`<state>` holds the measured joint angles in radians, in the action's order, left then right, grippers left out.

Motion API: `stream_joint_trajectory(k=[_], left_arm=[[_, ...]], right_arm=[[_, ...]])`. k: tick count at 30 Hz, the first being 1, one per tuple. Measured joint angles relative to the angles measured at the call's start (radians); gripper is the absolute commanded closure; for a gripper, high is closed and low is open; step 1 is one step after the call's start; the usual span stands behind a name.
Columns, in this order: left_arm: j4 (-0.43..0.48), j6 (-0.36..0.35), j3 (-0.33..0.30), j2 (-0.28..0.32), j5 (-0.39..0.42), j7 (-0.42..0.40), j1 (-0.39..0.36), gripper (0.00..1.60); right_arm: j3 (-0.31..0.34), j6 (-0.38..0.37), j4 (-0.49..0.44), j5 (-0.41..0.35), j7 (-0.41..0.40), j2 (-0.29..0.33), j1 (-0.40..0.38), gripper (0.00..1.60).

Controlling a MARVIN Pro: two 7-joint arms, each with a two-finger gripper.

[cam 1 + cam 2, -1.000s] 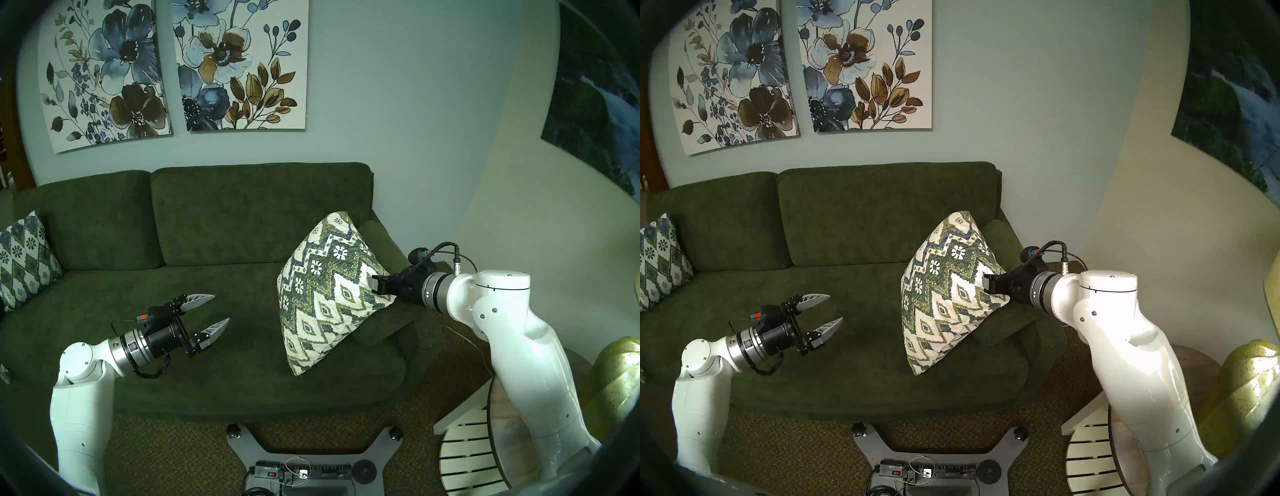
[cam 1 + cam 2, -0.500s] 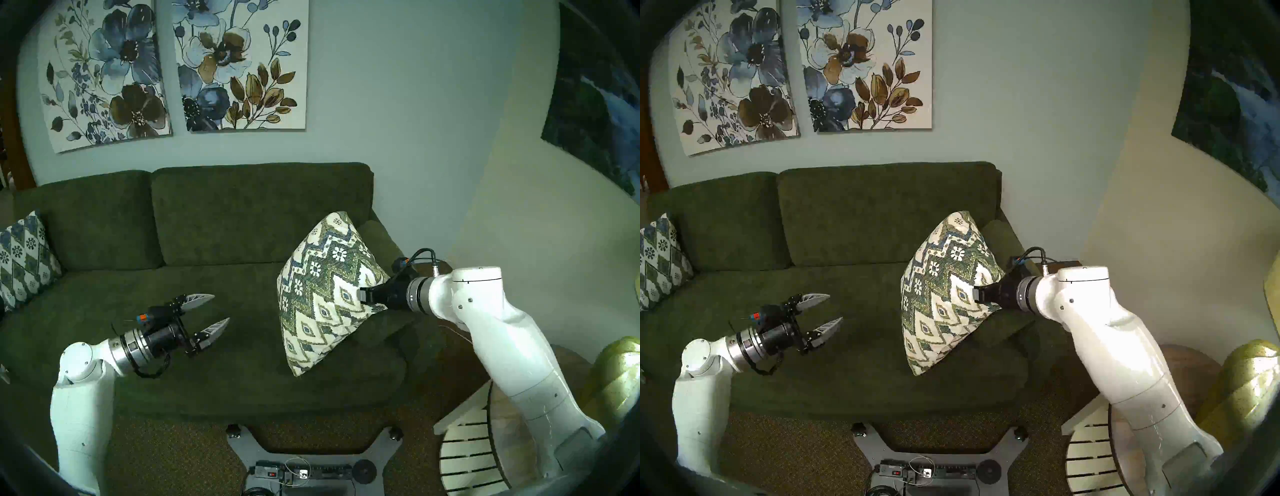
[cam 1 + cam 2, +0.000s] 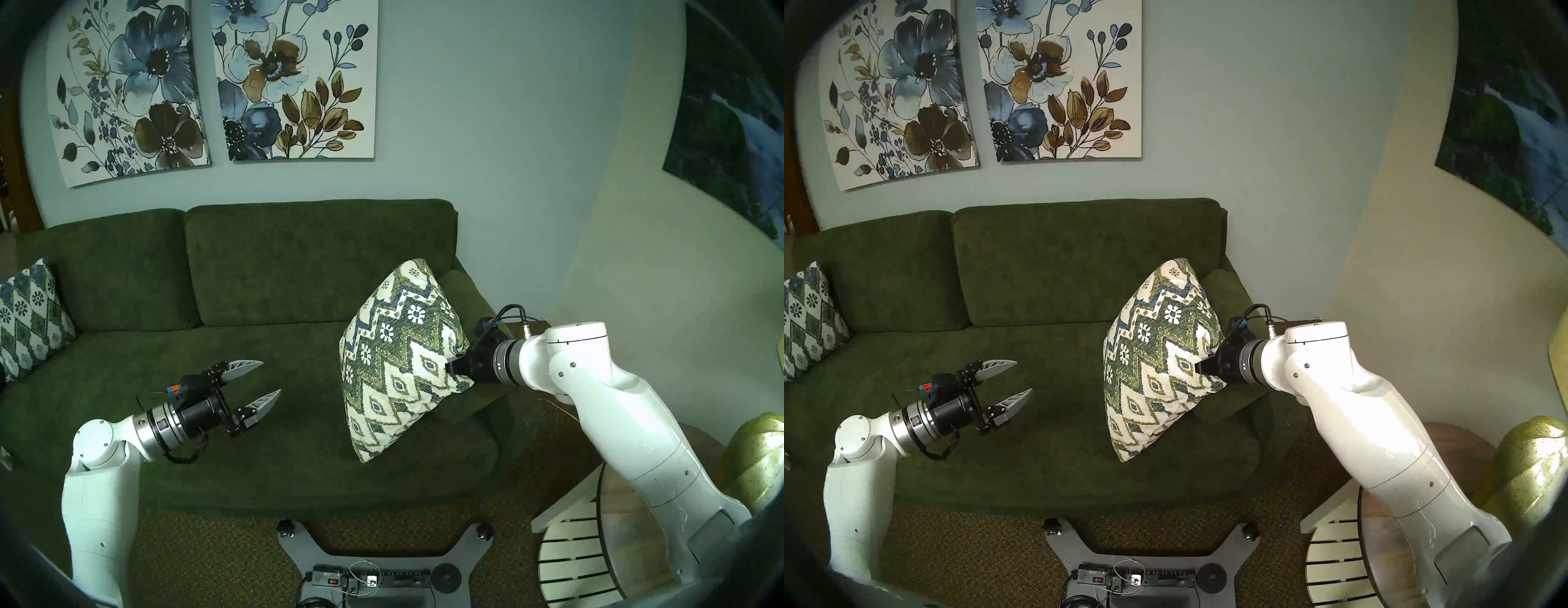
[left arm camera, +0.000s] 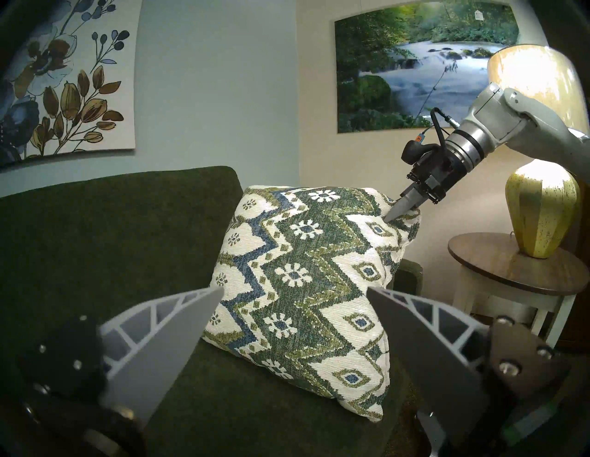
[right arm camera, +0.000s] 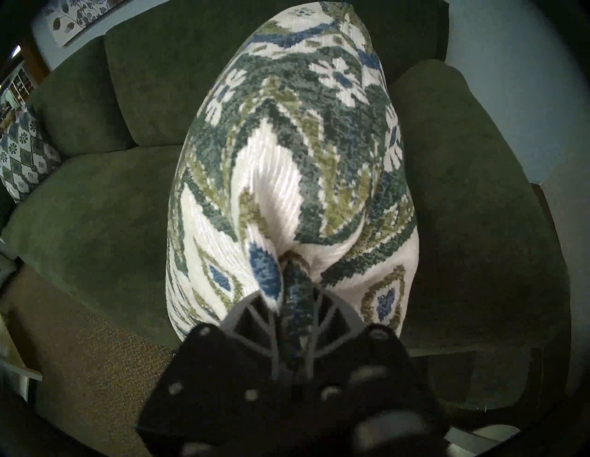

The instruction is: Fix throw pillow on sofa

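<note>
The throw pillow point(image 3: 399, 361) point(image 3: 1161, 361) point(image 4: 306, 280) point(image 5: 287, 153), cream with olive and blue zigzags, stands tilted on the right end of the dark green sofa point(image 3: 263, 373) point(image 3: 1038, 373), leaning toward the right armrest point(image 3: 466, 293). My right gripper point(image 3: 450, 367) point(image 3: 1200, 366) point(image 4: 394, 215) point(image 5: 295, 300) is shut on a pinch of the pillow's fabric at its right corner. My left gripper point(image 3: 265, 384) point(image 3: 1017, 382) point(image 4: 293, 296) is open and empty above the seat cushion, left of the pillow and apart from it.
A second, bluer patterned pillow point(image 3: 29, 318) point(image 3: 807, 322) leans at the sofa's left end. A round side table point(image 4: 517, 274) with a yellow lamp point(image 4: 539, 220) stands right of the sofa. Framed pictures hang on the walls. My base and a power strip point(image 3: 373, 579) sit in front.
My right arm has swung in toward the pillow and lowered; the gripper has gone further into the pillow's right corner and the fabric is dented. The left arm has not moved.
</note>
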<state>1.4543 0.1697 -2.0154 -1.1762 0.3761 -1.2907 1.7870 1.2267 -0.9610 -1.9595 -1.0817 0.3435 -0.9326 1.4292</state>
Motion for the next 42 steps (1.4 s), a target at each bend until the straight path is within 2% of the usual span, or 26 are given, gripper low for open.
stream_joint_trajectory(k=[13, 21, 27, 34, 40, 42], left_arm=[[0.000, -0.001, -0.002, -0.002, -0.001, -0.002, -0.001, 0.00], [0.000, -0.002, -0.003, -0.003, -0.001, -0.003, -0.002, 0.00], [0.000, -0.002, -0.004, -0.003, -0.002, -0.004, -0.002, 0.00], [0.000, -0.003, -0.005, -0.004, -0.002, -0.005, -0.003, 0.00], [0.000, -0.003, -0.005, -0.004, -0.003, -0.006, -0.003, 0.00], [0.000, -0.003, -0.006, -0.005, -0.003, -0.006, -0.003, 0.00]], right_arm=[[0.015, 0.026, -0.058, -0.001, 0.055, -0.010, 0.011, 1.60], [-0.021, 0.056, -0.039, 0.027, 0.066, -0.042, -0.017, 1.60], [-0.054, 0.121, 0.020, 0.060, 0.082, -0.085, -0.046, 1.60], [-0.057, 0.208, 0.055, 0.095, 0.099, -0.116, -0.059, 1.60], [-0.064, 0.195, 0.063, 0.090, 0.104, -0.114, -0.070, 1.60], [-0.090, 0.148, 0.086, 0.064, 0.115, -0.106, -0.093, 1.60]])
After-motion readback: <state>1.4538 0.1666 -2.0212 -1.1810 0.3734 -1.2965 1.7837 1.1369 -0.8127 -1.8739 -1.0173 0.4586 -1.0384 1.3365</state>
